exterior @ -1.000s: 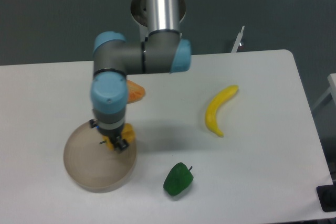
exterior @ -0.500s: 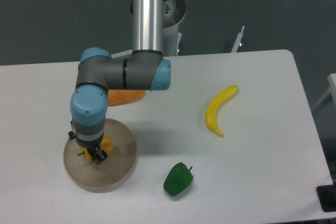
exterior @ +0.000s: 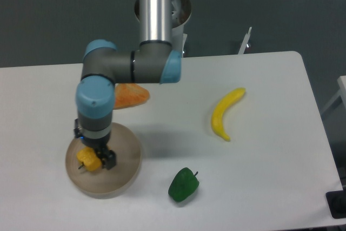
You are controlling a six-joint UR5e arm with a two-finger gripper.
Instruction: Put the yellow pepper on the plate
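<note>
On the left part of the white table (exterior: 259, 187): the plate (exterior: 125, 171), a round beige disc with a low rim. Over its left half, the yellow pepper (exterior: 88, 159), seen against the plate's surface, just beside and partly under the dark fingers. Whether resting on the plate or slightly above it, cannot tell. The gripper (exterior: 96, 159) pointing down from the blue-grey wrist, right at the pepper; fingers small and blurred, but open, the pepper released. Behind the plate, near the arm's elbow, an orange wedge (exterior: 131, 94), partly hidden by the arm. Right of the plate, near the front edge, a green pepper (exterior: 183, 185) with a short dark stem. Further right, well apart, a curved yellow banana (exterior: 224, 113) lying flat.
</note>
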